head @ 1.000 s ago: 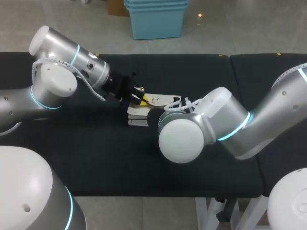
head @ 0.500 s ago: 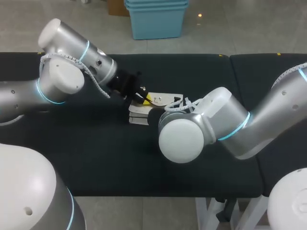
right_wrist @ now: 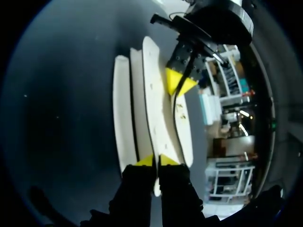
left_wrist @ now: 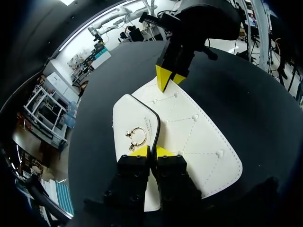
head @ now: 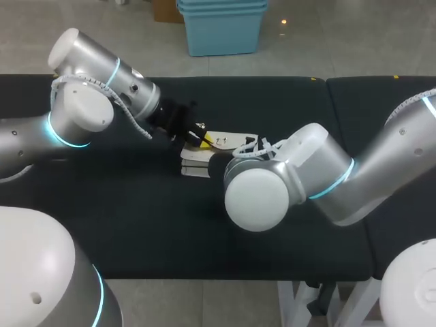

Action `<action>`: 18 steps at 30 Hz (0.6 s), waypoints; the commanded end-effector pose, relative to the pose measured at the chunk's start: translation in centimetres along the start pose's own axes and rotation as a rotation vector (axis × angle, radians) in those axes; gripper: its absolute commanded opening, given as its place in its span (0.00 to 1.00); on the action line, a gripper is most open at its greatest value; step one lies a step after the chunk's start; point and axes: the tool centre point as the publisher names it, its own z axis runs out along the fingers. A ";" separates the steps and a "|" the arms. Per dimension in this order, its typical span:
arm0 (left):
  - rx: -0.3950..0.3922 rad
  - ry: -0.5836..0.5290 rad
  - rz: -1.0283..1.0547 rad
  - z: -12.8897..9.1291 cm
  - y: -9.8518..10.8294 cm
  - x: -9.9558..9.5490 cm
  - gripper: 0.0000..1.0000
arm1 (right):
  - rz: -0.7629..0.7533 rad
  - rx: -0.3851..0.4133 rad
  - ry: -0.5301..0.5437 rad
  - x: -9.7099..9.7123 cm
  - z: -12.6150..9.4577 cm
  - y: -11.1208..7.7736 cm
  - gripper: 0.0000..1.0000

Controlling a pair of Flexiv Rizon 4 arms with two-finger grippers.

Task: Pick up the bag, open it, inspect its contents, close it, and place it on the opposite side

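Robotics lab, going by the bench rig. Two silver jointed arms, left arm [head: 82,109] and right arm [head: 306,170], each with glowing cyan bands at the joints. A white coiled cable [head: 129,117] runs along the left wrist. Both reach over a black padded table [head: 136,225] made of two sections butted together, on a white frame [head: 300,300]. The left gripper [left_wrist: 151,151] and right gripper [right_wrist: 155,161], yellow-tipped, pinch a white bag [head: 228,142] from opposite ends.

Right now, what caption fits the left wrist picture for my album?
Left pincer and right pincer each pinch an opposite end of the white bag with its gold clasp.
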 end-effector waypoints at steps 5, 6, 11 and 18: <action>-0.001 0.012 0.017 0.7 0.3 -0.2 0.00 | 0.000 0.003 -0.002 0.3 -0.2 -0.6 0.00; 0.008 0.008 0.017 0.8 0.1 -0.2 0.00 | 0.000 0.003 -0.002 0.3 -0.2 -0.6 0.00; 0.040 -0.021 0.022 0.4 -0.7 -0.4 0.40 | 0.000 0.003 -0.002 0.3 -0.2 -0.6 0.00; 0.067 -0.051 0.042 -0.4 -1.9 -0.7 0.43 | 0.000 0.003 -0.002 0.3 -0.2 -0.6 0.00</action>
